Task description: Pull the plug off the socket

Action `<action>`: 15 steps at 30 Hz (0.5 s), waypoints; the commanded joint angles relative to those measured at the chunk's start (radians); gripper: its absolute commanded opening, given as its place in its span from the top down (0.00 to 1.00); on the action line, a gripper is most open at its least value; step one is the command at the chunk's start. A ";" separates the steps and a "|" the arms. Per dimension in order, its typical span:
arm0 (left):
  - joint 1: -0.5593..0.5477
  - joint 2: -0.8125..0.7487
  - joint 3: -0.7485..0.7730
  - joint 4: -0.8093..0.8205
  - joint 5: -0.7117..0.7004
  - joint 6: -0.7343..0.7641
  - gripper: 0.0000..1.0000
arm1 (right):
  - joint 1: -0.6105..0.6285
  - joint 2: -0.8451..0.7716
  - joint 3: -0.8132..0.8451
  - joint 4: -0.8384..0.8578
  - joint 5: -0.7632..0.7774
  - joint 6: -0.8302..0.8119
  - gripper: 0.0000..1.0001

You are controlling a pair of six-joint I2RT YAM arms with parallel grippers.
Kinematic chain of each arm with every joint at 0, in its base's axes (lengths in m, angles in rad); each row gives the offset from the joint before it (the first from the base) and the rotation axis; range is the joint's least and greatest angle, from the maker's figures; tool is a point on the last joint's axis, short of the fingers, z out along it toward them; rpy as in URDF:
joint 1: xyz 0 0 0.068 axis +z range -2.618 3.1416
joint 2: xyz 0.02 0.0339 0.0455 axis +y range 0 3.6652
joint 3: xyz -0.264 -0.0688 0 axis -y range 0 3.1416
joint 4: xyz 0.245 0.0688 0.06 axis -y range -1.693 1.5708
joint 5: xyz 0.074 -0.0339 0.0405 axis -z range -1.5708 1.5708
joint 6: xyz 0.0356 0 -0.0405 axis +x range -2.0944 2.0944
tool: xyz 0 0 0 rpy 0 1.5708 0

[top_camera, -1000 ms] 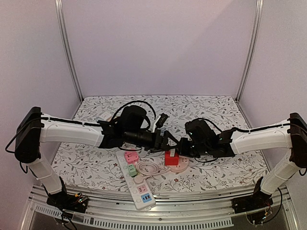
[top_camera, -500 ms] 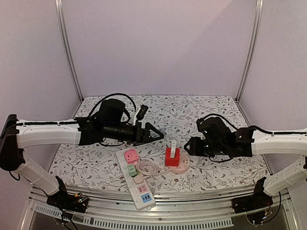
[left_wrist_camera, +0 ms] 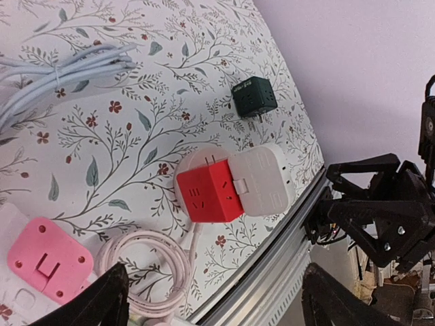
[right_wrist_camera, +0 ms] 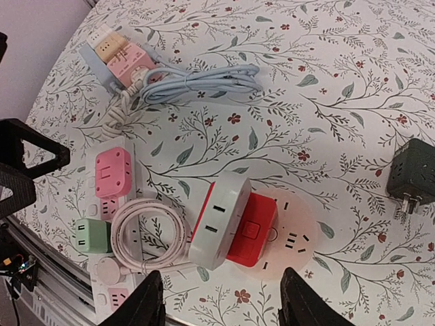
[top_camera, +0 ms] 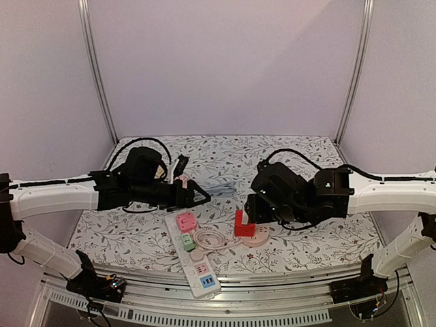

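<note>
2 grippers, both with jaws apart and nothing between them.

- Left gripper (top_camera: 196, 197): centre-left of the top view, near the far end of the power strip (top_camera: 195, 264). It is empty.
- Right gripper (right_wrist_camera: 223, 277): its fingers show at the bottom edge of the right wrist view. It hangs over the plug and touches nothing.
- 1 red cube plug (right_wrist_camera: 253, 232): lower centre of the right wrist view, sitting on the pink round socket (right_wrist_camera: 297, 239).
- 1 white block (right_wrist_camera: 216, 223): set on the plug's top.
- 1 pink cube (top_camera: 186, 221) and 1 green cube (top_camera: 187, 242): both seated on the white power strip, lower centre of the top view.
- 1 coiled pink cable (right_wrist_camera: 146, 238): between the strip and the plug.
- 1 dark green cube (right_wrist_camera: 413, 173): right edge of the right wrist view, well apart from the socket.
- 1 light blue cable bundle (right_wrist_camera: 204, 80): upper centre of the right wrist view.
- 1 beige-and-pink block (right_wrist_camera: 119, 54): upper left, just beside the bundle.
- 1 floral table cover (right_wrist_camera: 340, 102): under everything.
</note>
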 commanded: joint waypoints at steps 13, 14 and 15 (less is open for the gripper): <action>0.012 -0.118 -0.109 -0.010 -0.001 -0.026 0.13 | 0.045 0.301 0.185 -0.128 0.074 0.039 0.50; 0.012 -0.124 -0.112 -0.006 0.001 -0.028 0.14 | 0.044 0.318 0.200 -0.140 0.085 0.046 0.51; 0.012 -0.128 -0.115 -0.003 0.003 -0.029 0.14 | 0.045 0.328 0.210 -0.149 0.098 0.052 0.52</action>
